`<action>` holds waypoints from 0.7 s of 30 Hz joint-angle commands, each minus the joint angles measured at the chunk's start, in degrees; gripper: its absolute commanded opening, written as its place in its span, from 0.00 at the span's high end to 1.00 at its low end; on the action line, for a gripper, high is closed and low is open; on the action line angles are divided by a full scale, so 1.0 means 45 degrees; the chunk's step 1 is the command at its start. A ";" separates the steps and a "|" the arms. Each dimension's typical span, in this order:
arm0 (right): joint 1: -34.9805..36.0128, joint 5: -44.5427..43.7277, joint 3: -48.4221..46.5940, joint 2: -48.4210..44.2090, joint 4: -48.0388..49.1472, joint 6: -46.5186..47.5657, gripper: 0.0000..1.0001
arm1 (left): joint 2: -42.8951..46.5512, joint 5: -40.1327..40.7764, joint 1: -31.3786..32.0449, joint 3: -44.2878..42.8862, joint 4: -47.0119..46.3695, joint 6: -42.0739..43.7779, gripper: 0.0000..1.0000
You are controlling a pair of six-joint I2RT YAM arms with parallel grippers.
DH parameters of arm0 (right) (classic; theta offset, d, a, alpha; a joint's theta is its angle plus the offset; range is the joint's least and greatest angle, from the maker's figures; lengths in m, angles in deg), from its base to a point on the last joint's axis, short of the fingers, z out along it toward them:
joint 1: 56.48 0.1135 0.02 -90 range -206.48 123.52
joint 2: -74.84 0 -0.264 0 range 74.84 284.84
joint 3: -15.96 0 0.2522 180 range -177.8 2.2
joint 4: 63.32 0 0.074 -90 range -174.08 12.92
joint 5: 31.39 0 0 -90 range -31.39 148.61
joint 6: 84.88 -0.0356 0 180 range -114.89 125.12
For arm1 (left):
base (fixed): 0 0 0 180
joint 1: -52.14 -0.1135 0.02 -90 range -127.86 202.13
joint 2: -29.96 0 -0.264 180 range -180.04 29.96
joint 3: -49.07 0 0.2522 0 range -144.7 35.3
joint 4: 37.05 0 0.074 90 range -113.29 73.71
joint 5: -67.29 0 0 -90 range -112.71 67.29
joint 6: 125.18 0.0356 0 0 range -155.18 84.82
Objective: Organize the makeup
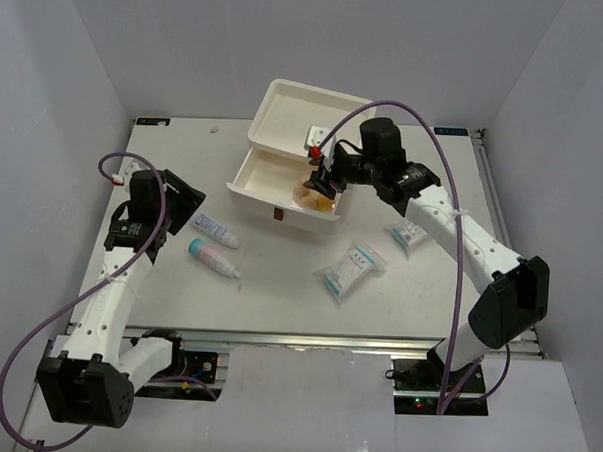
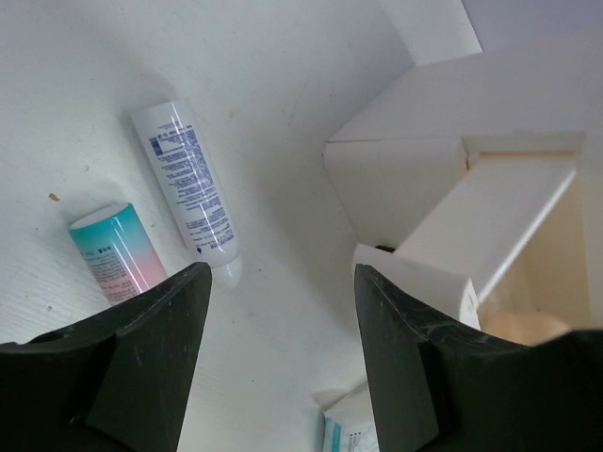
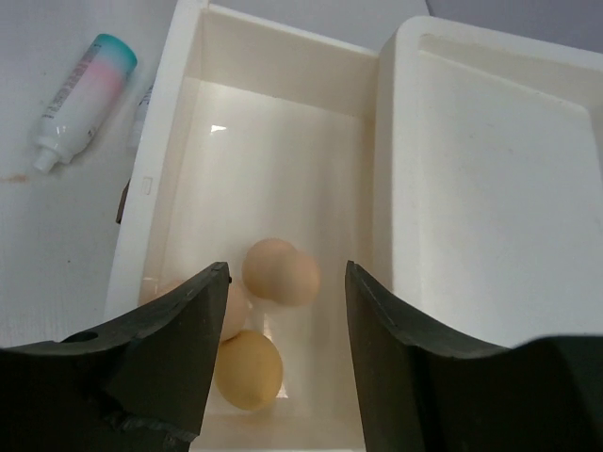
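While the right gripper [image 3: 285,273] hangs over the pulled-out drawer [image 3: 283,75] of the cream box [image 3: 490,188], its jaws stand wide apart with nothing between them. Straight below it, three tan sponges [image 3: 281,271] lie bunched and touching on the drawer floor at the end nearest the camera. One shows in the gap between the fingers, one sits lower down, and one is half hidden behind a finger.

The left gripper [image 2: 283,273] is also spread wide and holds nothing. It hovers over the bare counter [image 2: 283,113], with the box and its open drawer off to one side. On its other side lie two tubes, near each other but apart. The white tube [image 2: 188,193] is closer to the gap between the fingers and carries blocks of small blue print, too fine to read. The teal-capped tube [image 2: 113,252] fades from teal to pink and has small lettering that is also illegible; the gripper's finger partly covers it.

Two flat packets [image 1: 355,271] with blue-and-white labels lie on the counter in front of the box, below the right arm and well away from the left gripper. Their print cannot be made out.
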 commanded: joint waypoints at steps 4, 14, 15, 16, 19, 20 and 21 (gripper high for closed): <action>-0.1925 0.2462 -0.0718 -0.1607 0.0678 -0.2469 0.37 | -0.1707 -0.2688 -0.2532 -0.0995 -0.0503 0.0219 0.28; -0.5981 0.6275 0.2899 -0.4335 0.0659 -0.3211 0.36 | -0.4292 -0.1931 -0.4246 -0.2591 -0.0597 0.1498 0.27; -0.6183 0.6370 0.3463 -0.4647 0.0659 -0.3211 0.36 | -0.4527 -0.1824 -0.4295 -0.2764 -0.0681 0.1794 0.26; -0.6428 0.6380 0.3748 -0.4816 0.0659 -0.3211 0.36 | -0.4949 -0.1708 -0.4358 -0.3091 -0.0712 0.1962 0.26; -0.6876 0.6293 0.4534 -0.5346 0.0678 -0.3243 0.36 | -0.6123 -0.1143 -0.4482 -0.3999 -0.0613 0.2602 0.26; -0.6969 0.6246 0.4731 -0.5487 0.0678 -0.3256 0.36 | -0.6577 -0.1041 -0.4503 -0.4352 -0.0538 0.2832 0.26; -0.7012 0.6200 0.4839 -0.5552 0.0673 -0.3274 0.35 | -0.7106 -0.0962 -0.4521 -0.4767 -0.0454 0.2982 0.25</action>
